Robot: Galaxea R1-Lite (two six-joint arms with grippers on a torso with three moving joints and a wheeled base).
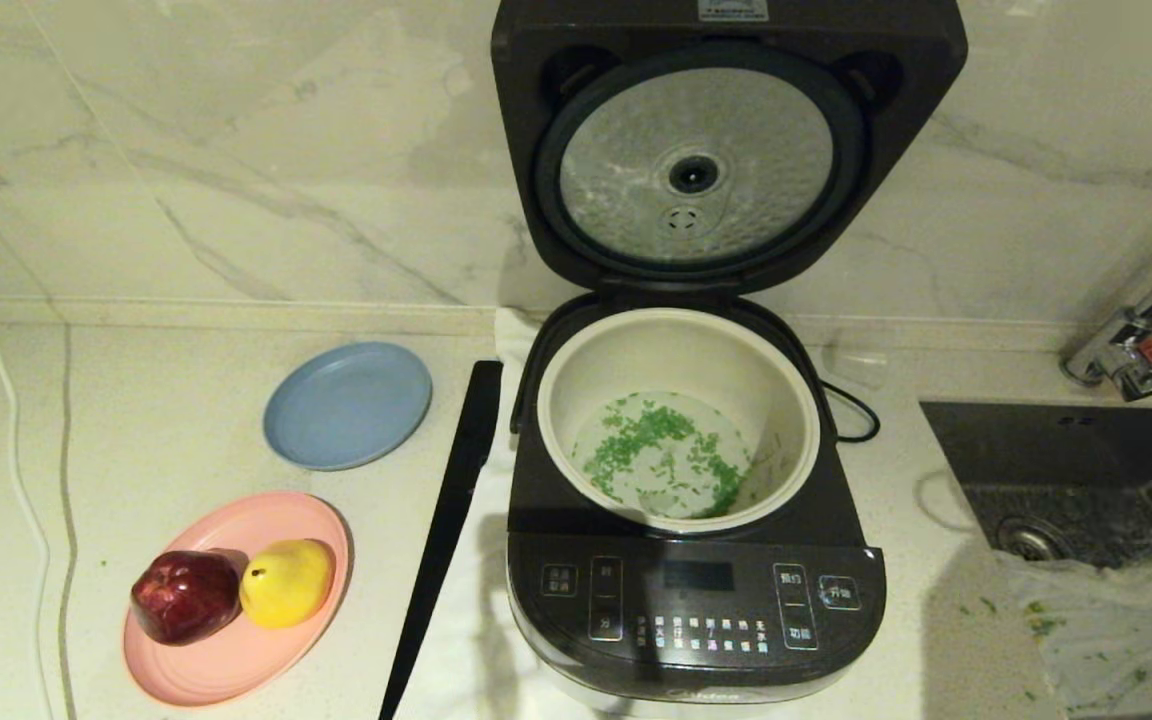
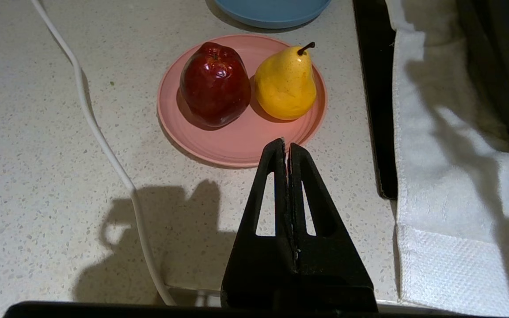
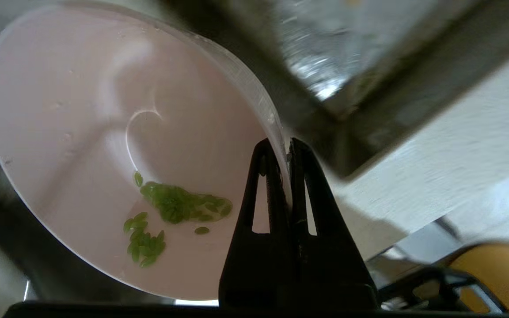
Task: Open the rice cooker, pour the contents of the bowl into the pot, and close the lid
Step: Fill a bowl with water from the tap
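Leftmost, L hand [image 2: 287, 148] hovers over the tabletop [image 2: 38, 176] w/ fingers pressed together, empty, near pink plate [image 2: 237, 145] w/ apple [image 2: 214, 84] & pear [image 2: 285, 84]. Centre: rice cooker [image 1: 696, 600] has lid [image 1: 726, 150] up; pot [image 1: 576, 400] holds green contents [image 1: 656, 450]. Far right, over the sink [image 1: 986, 440], R hand [image 3: 286, 148] pinches rim of tilted bowl [image 3: 82, 110], few grains inside.

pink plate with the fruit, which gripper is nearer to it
Left. The left gripper hangs shut just off the pink plate rim, by the pear. The right gripper is away at the sink side, clamped on the bowl rim.
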